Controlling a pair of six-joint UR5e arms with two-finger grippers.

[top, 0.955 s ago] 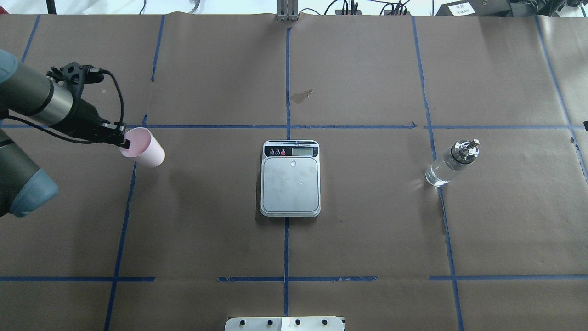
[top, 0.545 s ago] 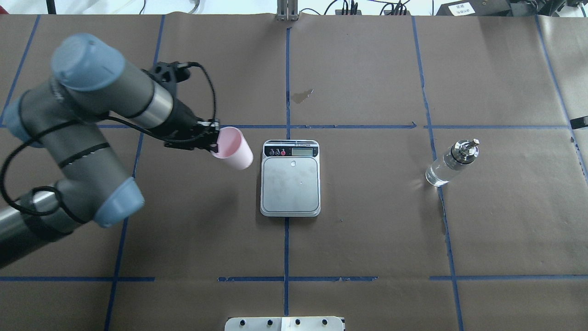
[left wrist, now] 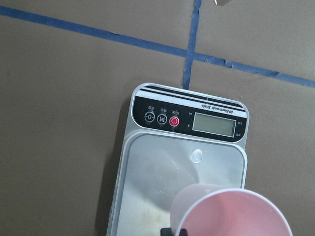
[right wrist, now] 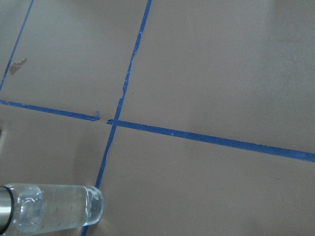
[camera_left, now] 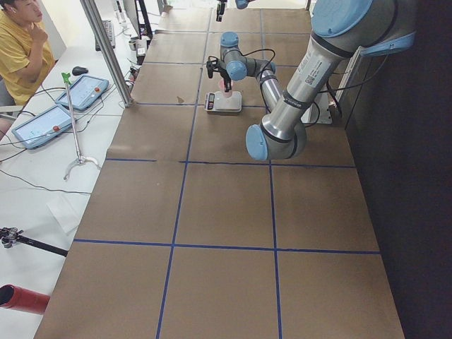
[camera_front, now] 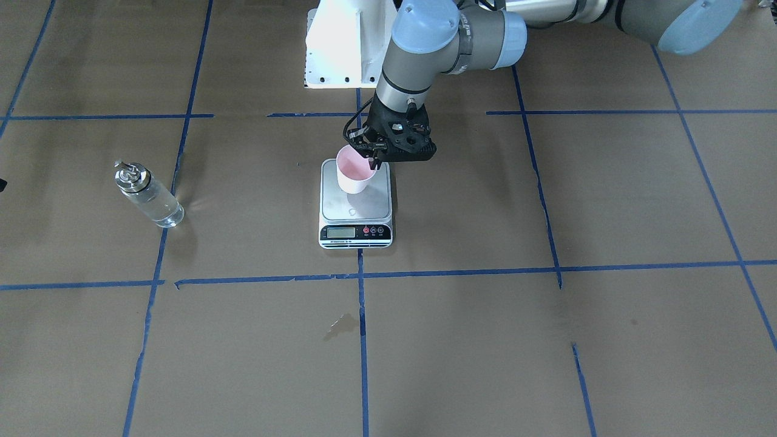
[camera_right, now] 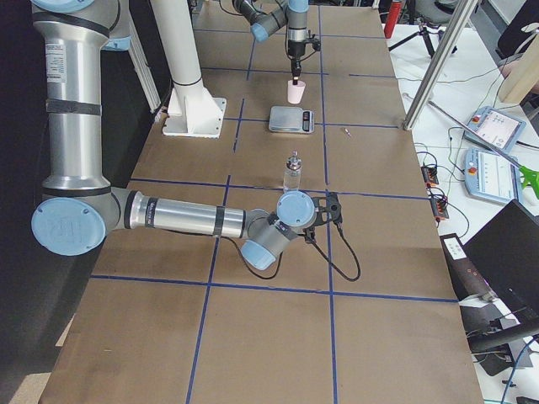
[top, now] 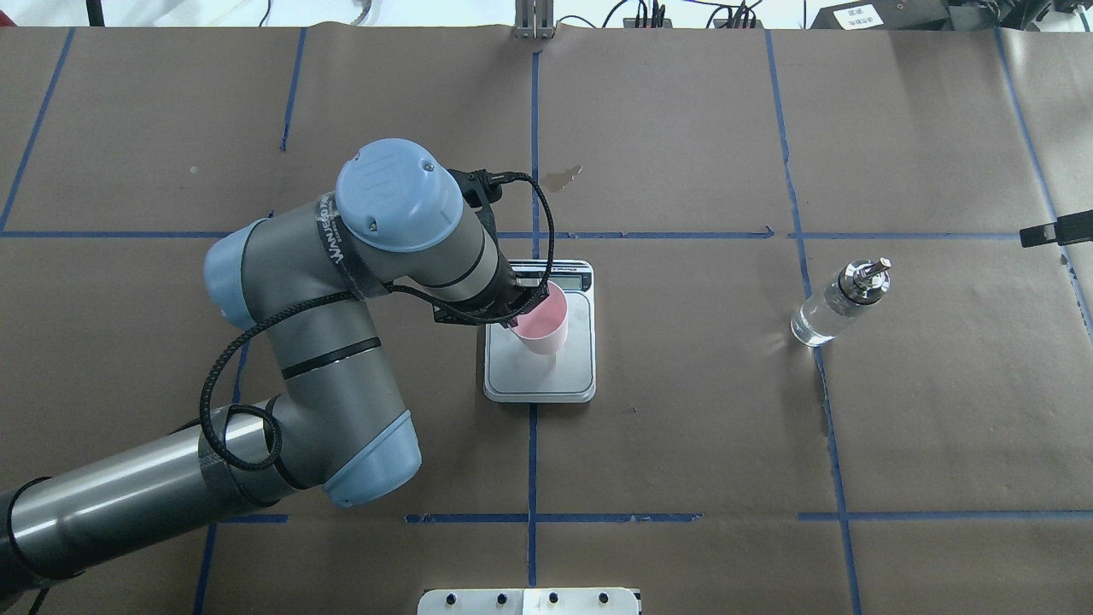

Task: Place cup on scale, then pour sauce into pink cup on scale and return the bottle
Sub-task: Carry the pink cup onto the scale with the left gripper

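One relation governs the coming move: the cup [camera_front: 354,173] sits over the scale [camera_front: 371,207].

1. Left tool [camera_front: 371,159]: clenched on the cup's rim. The cup hangs just below its fingers, upright, mouth up, long axis vertical.
2. The scale lies directly beneath this tool. In the left wrist view the cup juts past the right edge of the steel platform, over the half away from the display.
3. Contact: in the exterior right view the cup's base appears raised just clear of the platform, though it is too small there to be certain.
4. Judgement: the placing step is near its end. What remains calls for a straight descent with no sideways correction, then release. An opening made too high could tip so light a cup.
5. The bottle [top: 832,309] stands upright on the desk, well apart from the left tool, beyond the scale on the side away from the left arm.
6. Right tool [camera_right: 333,209]: well clear of the bottle, though the right arm is plainly the nearer for the pour. It is wide open.
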